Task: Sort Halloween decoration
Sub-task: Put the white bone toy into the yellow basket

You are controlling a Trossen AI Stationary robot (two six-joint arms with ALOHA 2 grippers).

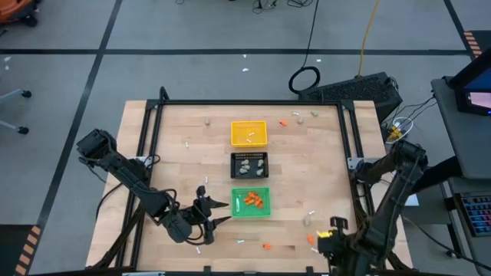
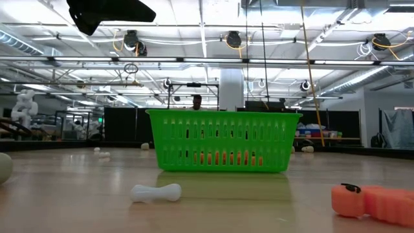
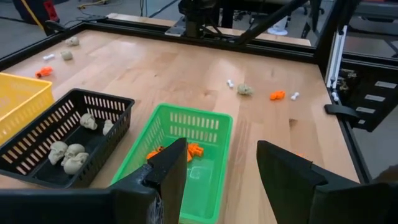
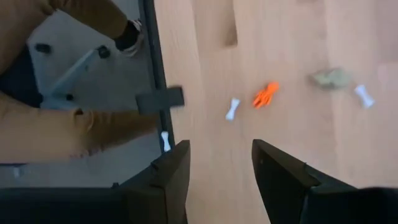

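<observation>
From above, you see the left gripper (image 1: pixel 213 212) just beside the green tray (image 1: pixel 251 212), at the side away from the right arm, its fingers spread wide with nothing between them. Past it in a row run the green tray with orange bits (image 1: pixel 256 202) inside, the black tray (image 1: pixel 250 175) with beige-grey lumps (image 1: pixel 251 162), and the yellow tray (image 1: pixel 249 142) with thin white sticks (image 1: pixel 248 138). Your right gripper (image 1: pixel 328 244) sits at the table's near right corner (well apart from the trays); a loose orange piece (image 1: pixel 311 238) lies just beside it and a white stick (image 1: pixel 311 212) a little farther on.

At table level, the green tray's wall fills the middle, with a white bone-shaped stick (image 2: pixel 156 192) lying in front of it and an orange piece (image 2: pixel 374 202) off to one side. A dark finger of the left gripper shows at the top left.

Through the left wrist camera, your two fingers (image 3: pixel 168 171) stand far apart and empty, just beside the green tray, the orange bits just ahead of them. The black tray with its lumps lies alongside; farther ahead on the wood sit a lump (image 3: pixel 245 89), an orange bit (image 3: pixel 277 95) and a small stick (image 3: pixel 295 96).

Through the right wrist camera, your fingers (image 4: pixel 176 168) are parted and hold nothing. Ahead of them lie a white stick (image 4: pixel 232 109), an orange bit (image 4: pixel 265 94), a lump (image 4: pixel 331 77) and another stick (image 4: pixel 364 96), none touching. A person's trouser leg (image 4: pixel 68 127) shows beyond the table edge.
</observation>
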